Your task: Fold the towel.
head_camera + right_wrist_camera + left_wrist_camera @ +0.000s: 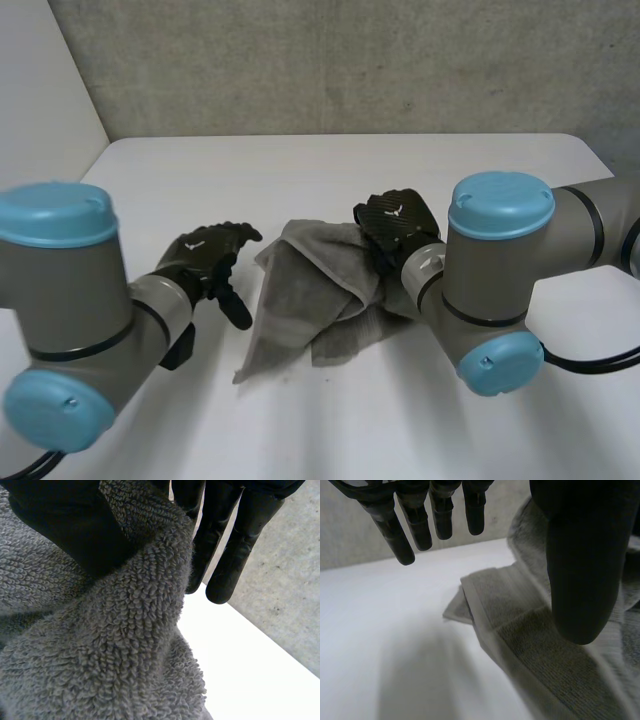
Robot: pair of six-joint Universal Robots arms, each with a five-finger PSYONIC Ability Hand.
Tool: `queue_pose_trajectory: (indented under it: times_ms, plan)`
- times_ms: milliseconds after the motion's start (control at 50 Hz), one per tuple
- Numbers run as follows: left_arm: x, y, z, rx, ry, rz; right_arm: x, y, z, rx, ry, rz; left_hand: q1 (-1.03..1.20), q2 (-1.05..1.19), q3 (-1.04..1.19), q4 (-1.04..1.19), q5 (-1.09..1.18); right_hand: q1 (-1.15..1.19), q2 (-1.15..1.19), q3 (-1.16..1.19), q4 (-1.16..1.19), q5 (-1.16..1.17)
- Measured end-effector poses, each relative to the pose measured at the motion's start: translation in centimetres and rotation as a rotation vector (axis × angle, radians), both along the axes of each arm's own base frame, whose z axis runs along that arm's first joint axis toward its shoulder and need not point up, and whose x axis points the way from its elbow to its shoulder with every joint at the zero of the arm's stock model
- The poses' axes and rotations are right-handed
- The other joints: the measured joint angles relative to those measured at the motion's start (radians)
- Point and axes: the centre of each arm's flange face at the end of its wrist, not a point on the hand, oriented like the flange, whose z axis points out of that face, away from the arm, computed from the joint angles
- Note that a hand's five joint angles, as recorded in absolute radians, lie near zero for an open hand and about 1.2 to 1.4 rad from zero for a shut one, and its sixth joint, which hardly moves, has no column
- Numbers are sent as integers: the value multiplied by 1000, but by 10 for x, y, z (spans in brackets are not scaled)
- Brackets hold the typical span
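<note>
A grey terry towel (310,300) lies crumpled and partly doubled over in the middle of the white table (300,165). My left hand (205,255) hovers just beside the towel's left edge with fingers straight and thumb spread, holding nothing. In the left wrist view its fingers (440,510) hang above bare table, and a hemmed towel corner (490,595) lies under the thumb side. My right hand (395,225) is at the towel's far right part, lifting a fold. In the right wrist view the thumb (65,525) pinches the towel (115,645) against the fingers (225,540).
A grey concrete wall (350,60) runs behind the table's far edge. A white panel (40,90) stands at the far left. Bare table surface (330,420) spreads in front of the towel, between the two arms.
</note>
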Motion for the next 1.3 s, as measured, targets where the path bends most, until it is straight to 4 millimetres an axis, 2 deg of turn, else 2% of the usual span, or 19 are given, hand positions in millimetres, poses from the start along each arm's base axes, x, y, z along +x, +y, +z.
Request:
queue_pose_trajectory:
  times_ms: [180,260,460,600,720,880,960,980,1000,1040,1060,1080,1100,1120,1140,1300]
  plan:
    - [-15,-20,-43,135,97,36,-5,8,-8,12,1,16,48,47,47,45,45,0,0,0,0,2]
    - [-23,-21,-51,211,187,9,-5,9,-11,8,-2,18,87,87,87,87,88,0,0,0,0,2]
    - [-35,-20,-47,298,319,-61,-6,9,-13,8,-1,16,111,112,113,113,113,0,0,0,0,4]
    - [-26,-25,-29,267,335,-33,-7,10,-11,2,-5,13,111,112,113,113,112,0,0,0,0,4]
    - [-21,-28,-24,256,339,-14,-9,12,-9,0,-8,14,111,112,113,113,113,0,0,0,0,4]
    - [-31,-25,-47,296,306,-35,-10,17,-4,11,-33,15,141,141,142,140,139,0,0,0,0,4]
    - [-39,-23,-57,309,295,-54,-10,18,-2,19,-50,13,238,240,241,229,228,0,0,0,0,4]
    - [-42,-23,-60,310,293,-61,-10,19,-1,21,-55,13,439,404,404,405,403,0,0,0,0,4]
    - [-46,-23,-64,304,294,-71,-11,19,0,25,-65,14,589,578,558,558,558,-9,-27,-32,-23,-11]
    - [-50,-25,-66,288,300,-79,-11,19,2,28,-72,12,645,639,638,639,618,-149,-218,-207,-208,-180]
    - [-52,-27,-66,274,305,-81,-12,19,3,29,-76,10,812,798,796,788,789,-308,-432,-423,-423,-380]
    - [-53,-28,-66,261,310,-81,-12,18,3,29,-77,8,844,853,852,853,849,-412,-554,-546,-547,-503]
    - [-53,-29,-65,251,314,-80,-12,18,4,29,-79,6,844,853,852,853,849,-412,-554,-546,-547,-503]
    - [-54,-31,-63,233,320,-77,-13,18,6,27,-81,3,844,853,852,853,849,-597,-763,-772,-772,-735]
    - [-54,-33,-59,212,327,-71,-14,17,9,25,-82,-1,888,914,912,913,902,-678,-868,-876,-878,-846]
    - [-41,-42,-27,85,361,4,-39,24,37,43,-65,-48,916,949,949,949,935,-704,-902,-925,-922,-881]
